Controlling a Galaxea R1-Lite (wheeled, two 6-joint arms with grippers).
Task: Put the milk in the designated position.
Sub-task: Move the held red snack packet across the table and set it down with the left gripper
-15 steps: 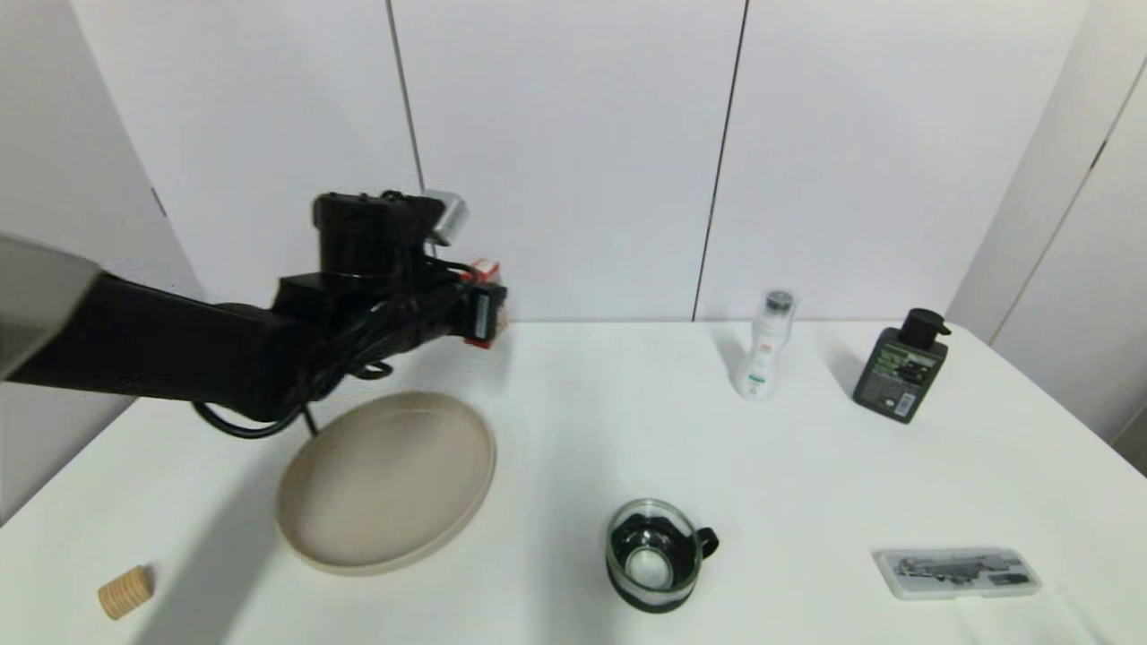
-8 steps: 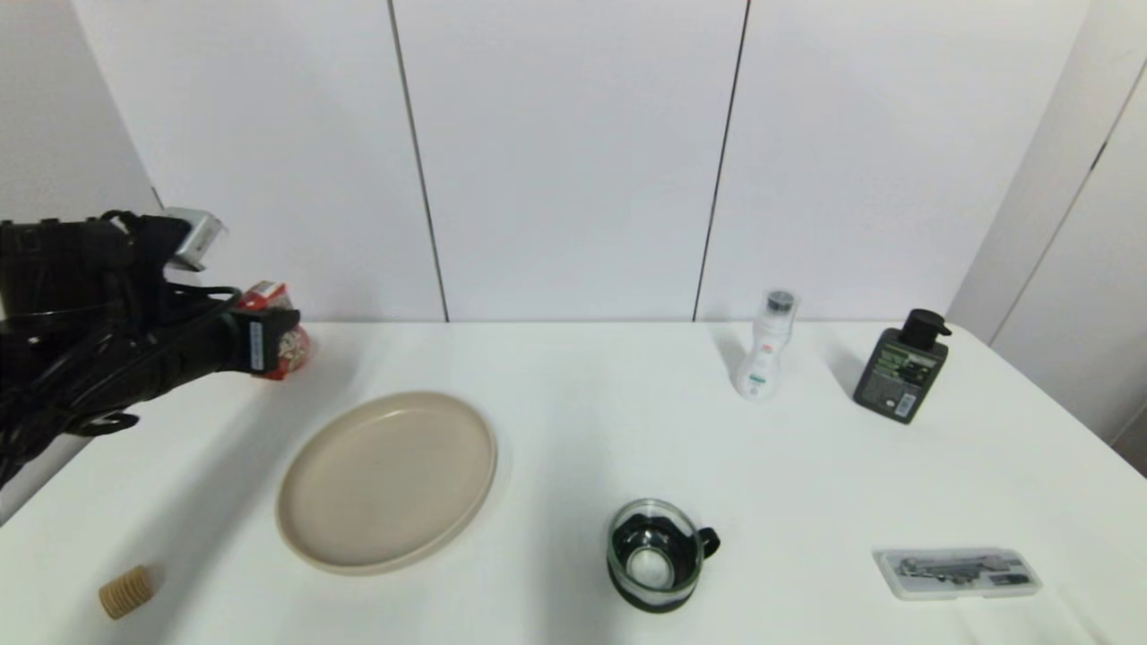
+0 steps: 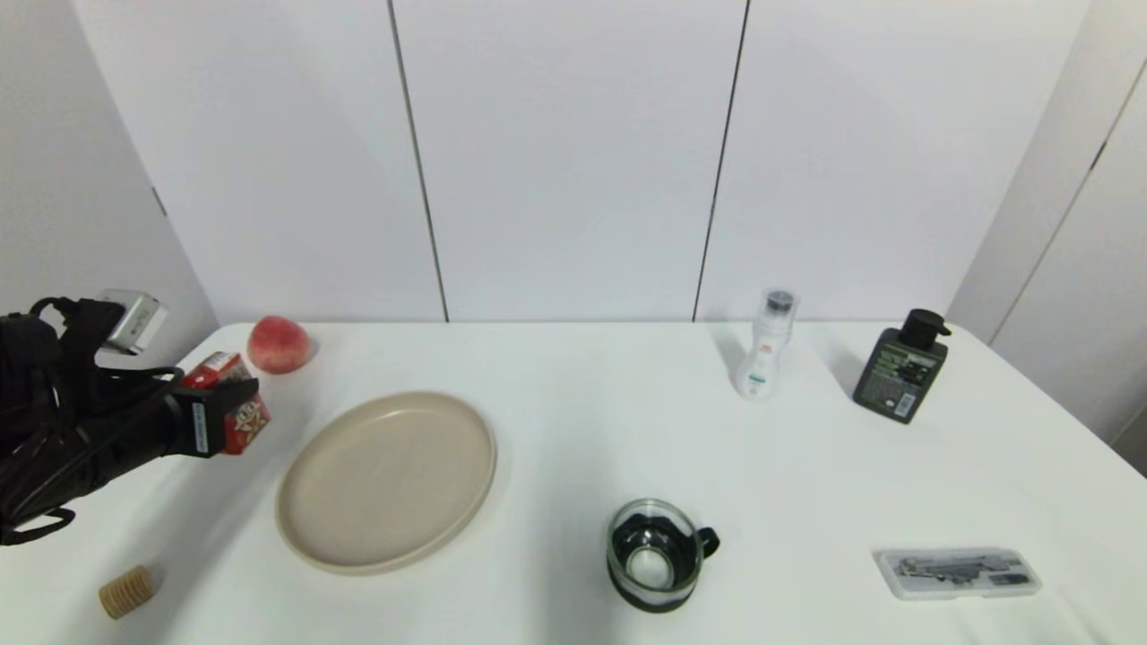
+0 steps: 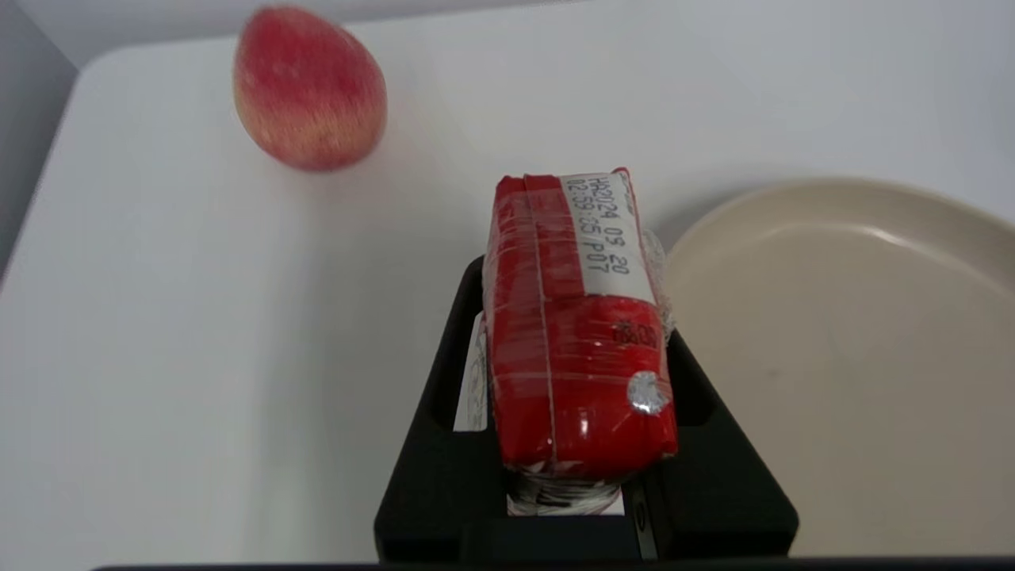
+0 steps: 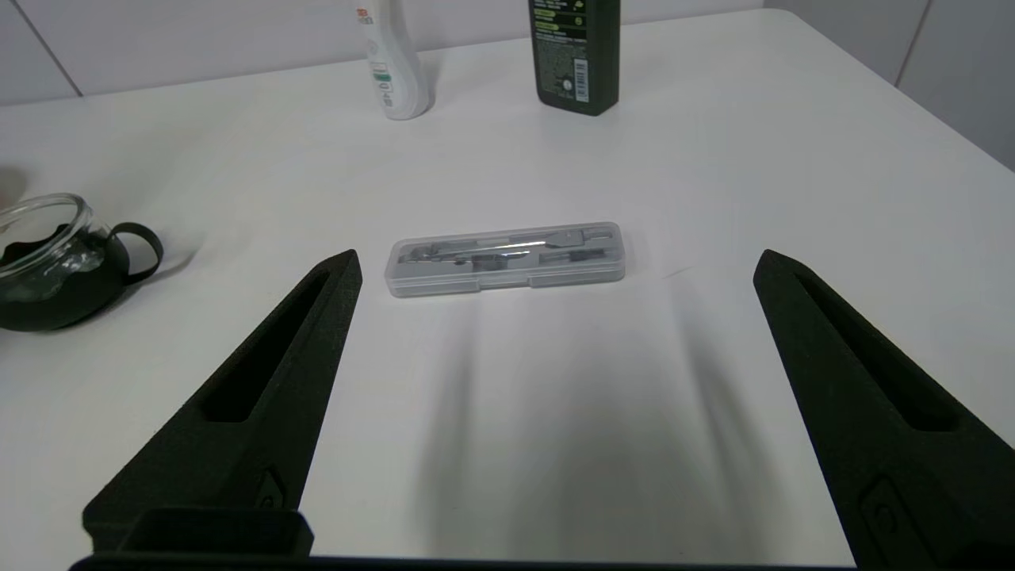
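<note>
1. Left tool (image 3: pixel 219 421) is clenched on the milk carton (image 3: pixel 230 405), at the table's (image 3: pixel 573 430) left side, between the peach (image 3: pixel 279 344) and the beige plate (image 3: pixel 387 479).
2. In the left wrist view the milk carton (image 4: pixel 577 317) sits squeezed between the black fingers (image 4: pixel 452 373), flat top up, date print visible. Grip is on the side walls, probably so the base stays free for setting it down upright.
3. The carton base hangs above the table, not touching it.
4. The peach (image 4: pixel 309 87) is near but apart from the carton; the plate (image 4: pixel 856 357) rim lies just beside it on the other side. The spot between the two looks like the likely drop zone, but no marked position is visible.
5. Right tool (image 5: pixel 555 412) is parked low over the table's right side, fingers spread wide, holding nothing; a clear plastic tool case (image 5: pixel 505 258) lies ahead of it.
6. White bottle (image 3: pixel 763 345), dark pump bottle (image 3: pixel 901 367), glass mug (image 3: pixel 656 555) and cork-like roll (image 3: pixel 125 591) stand well apart from the work area, not involved.
7. Risk: thin carton walls may dent under the squeeze, and it could tip on release if set down tilted.
</note>
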